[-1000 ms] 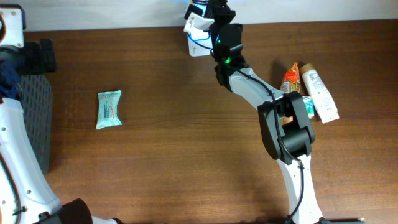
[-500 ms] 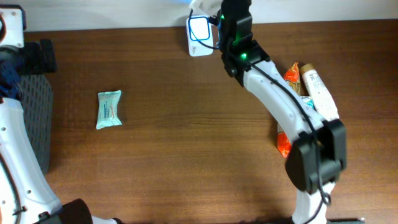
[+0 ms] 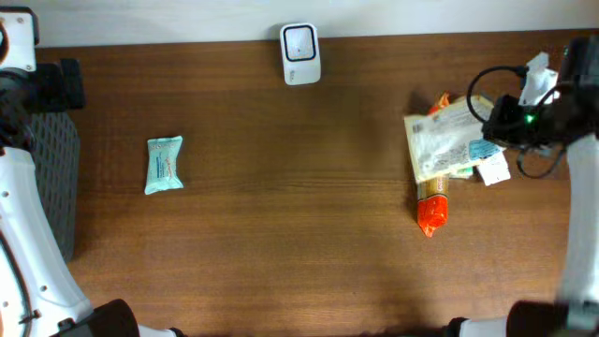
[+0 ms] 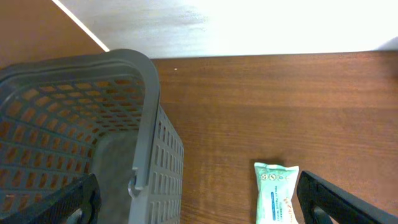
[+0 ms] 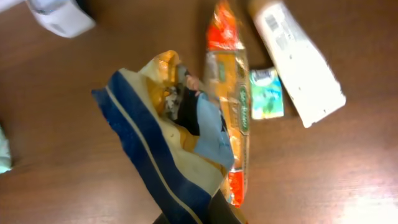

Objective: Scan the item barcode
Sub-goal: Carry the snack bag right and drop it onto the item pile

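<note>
The right end effector [image 3: 487, 131] is pressed together on one edge of a cream-and-blue pouch [image 3: 438, 142], near the right edge of the surface [image 3: 281, 234]; the pouch hangs over an orange packet [image 3: 431, 211], with a white tube [image 3: 493, 169] just beside; the scanner [image 3: 300, 53] sits mid-way along the far edge, well apart from the pouch; the left end effector [image 4: 198, 180] is spread wide beside a grey basket [image 4: 147, 112] at the left edge, near a teal packet [image 4: 276, 193].
</note>
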Robot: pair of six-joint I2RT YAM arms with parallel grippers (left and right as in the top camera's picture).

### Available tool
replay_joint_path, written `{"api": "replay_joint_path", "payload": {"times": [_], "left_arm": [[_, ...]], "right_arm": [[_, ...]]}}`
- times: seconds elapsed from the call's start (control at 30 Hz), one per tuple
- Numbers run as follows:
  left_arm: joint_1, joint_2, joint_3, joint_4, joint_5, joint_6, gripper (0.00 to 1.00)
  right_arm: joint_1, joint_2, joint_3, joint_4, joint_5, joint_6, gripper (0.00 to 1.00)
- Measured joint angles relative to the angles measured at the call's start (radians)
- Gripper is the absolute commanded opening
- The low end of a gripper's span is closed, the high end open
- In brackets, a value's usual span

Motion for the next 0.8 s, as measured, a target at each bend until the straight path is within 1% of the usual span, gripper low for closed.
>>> {"api": "replay_joint_path", "payload": {"times": [0.1,0.13,0.17,0.2,0.23,0.3,0.37,0.4,0.43,0.47,0.5,0.6,0.67,0.8], "left_arm": [[0.000,0.000,0.000,-0.001,0.000,0.000,0.99],[0.000,0.000,0.000,-0.001,0.000,0.000,0.99],[0.000,0.000,0.000,-0.001,0.000,0.000,0.99],[0.000,0.000,0.000,-0.001,0.000,0.000,0.99],[0.000,0.000,0.000,-0.001,0.000,0.000,0.99],[0.000,0.000,0.000,-0.001,0.000,0.000,0.99],[0.000,0.000,0.000,-0.001,0.000,0.000,0.99],[0.000,0.000,0.000,-0.001,0.000,0.000,0.99],[0.000,0.000,0.000,-0.002,0.000,0.000,0.99],[0.000,0.000,0.000,-0.001,0.000,0.000,1.00],[0.000,0.000,0.000,-0.001,0.000,0.000,0.99],[0.000,0.000,0.000,-0.001,0.000,0.000,0.99],[0.000,0.000,0.000,-0.001,0.000,0.000,0.99],[0.000,0.000,0.000,-0.001,0.000,0.000,0.99]], "right_arm": [[-0.126,0.227,-0.035,0.066,-0.076,-0.040,0.04],[-0.175,0.278,-0.037,0.074,-0.088,-0.043,0.17],[-0.227,0.313,-0.039,0.083,-0.095,-0.043,0.31],[-0.251,0.322,-0.039,0.086,-0.095,-0.042,0.63],[-0.297,0.323,-0.039,0.110,-0.093,-0.048,0.99],[-0.327,0.323,-0.039,0.116,-0.050,-0.047,0.99],[-0.324,0.323,-0.024,0.089,-0.030,-0.051,0.99],[-0.319,0.330,0.011,0.039,-0.031,-0.051,0.99],[-0.301,0.334,0.084,-0.027,-0.034,-0.051,0.99],[-0.251,0.333,0.170,-0.071,-0.041,-0.050,0.99],[-0.194,0.332,0.215,-0.096,-0.047,-0.050,0.99],[-0.010,0.332,0.221,-0.101,-0.049,-0.009,0.99],[0.034,0.332,0.215,-0.083,-0.042,0.018,0.99],[0.039,0.332,0.215,-0.072,-0.030,0.044,0.99]]}}
